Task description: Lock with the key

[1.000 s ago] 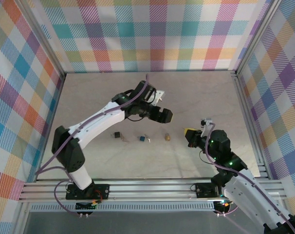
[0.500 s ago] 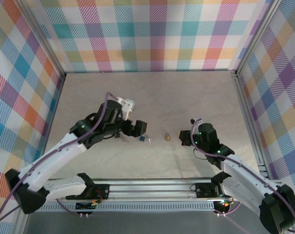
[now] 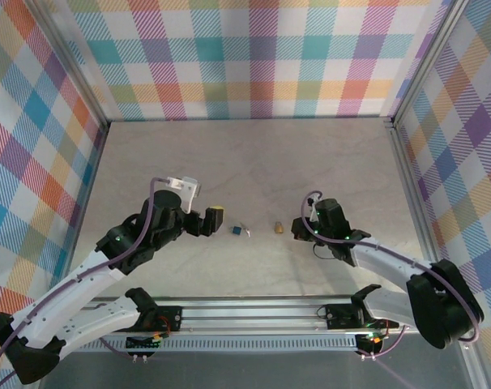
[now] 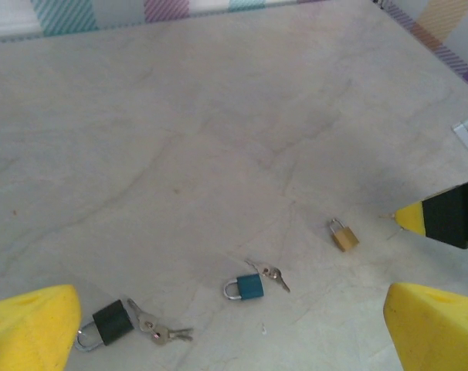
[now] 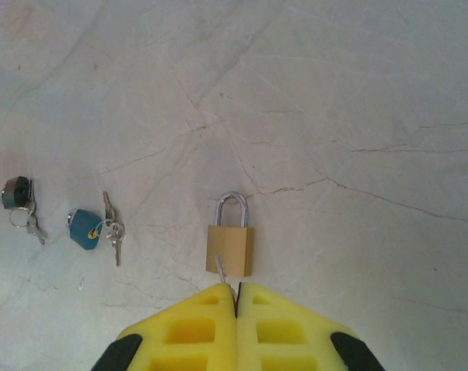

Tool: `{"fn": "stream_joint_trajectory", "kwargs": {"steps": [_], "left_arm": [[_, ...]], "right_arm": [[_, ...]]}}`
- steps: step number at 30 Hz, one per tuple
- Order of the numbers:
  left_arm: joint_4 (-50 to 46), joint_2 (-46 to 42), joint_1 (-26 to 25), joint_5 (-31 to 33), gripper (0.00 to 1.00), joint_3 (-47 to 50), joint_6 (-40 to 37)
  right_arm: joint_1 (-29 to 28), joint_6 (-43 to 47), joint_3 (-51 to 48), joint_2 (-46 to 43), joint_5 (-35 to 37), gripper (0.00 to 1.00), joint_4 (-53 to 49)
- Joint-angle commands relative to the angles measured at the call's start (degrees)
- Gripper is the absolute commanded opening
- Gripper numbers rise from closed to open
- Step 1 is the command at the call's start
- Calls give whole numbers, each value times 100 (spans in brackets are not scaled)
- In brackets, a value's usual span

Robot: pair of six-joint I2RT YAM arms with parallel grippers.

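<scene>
Brass padlock (image 5: 230, 247): lying flat mid-table, its base facing the right gripper (image 5: 235, 297), whose fingers are clenching a thin silver key (image 5: 219, 267). Left gripper (image 3: 213, 220): hovering released, fingers spreading wide, near the blue padlock (image 4: 249, 287) and black padlock (image 4: 113, 322).

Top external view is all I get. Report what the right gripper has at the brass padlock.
Observer: In the right wrist view, the right gripper is shut on a thin key, its tip pointed toward the base of the brass padlock.
Operator: Describe the shackle.
Observer: It points away from the gripper; both legs seem to enter the body.
Operator: Check the blue padlock.
Observer: Left wrist view shows its keys lying beside it.
</scene>
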State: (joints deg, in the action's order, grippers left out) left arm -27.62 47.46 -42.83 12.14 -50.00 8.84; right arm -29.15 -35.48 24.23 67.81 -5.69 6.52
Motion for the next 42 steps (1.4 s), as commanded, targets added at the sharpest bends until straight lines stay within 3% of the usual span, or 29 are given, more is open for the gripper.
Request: {"fn": "stream_joint_trajectory", "kwargs": {"steps": [1, 25, 42], "left_arm": [[259, -131, 16, 258, 100, 121, -143], [246, -290, 15, 279, 100, 143, -177], [239, -247, 12, 289, 100, 163, -190]], "right_arm": [[49, -186, 250, 232, -94, 0, 229], [43, -490, 706, 1377, 33, 0, 130], [41, -530, 732, 1566, 122, 2, 29]]}}
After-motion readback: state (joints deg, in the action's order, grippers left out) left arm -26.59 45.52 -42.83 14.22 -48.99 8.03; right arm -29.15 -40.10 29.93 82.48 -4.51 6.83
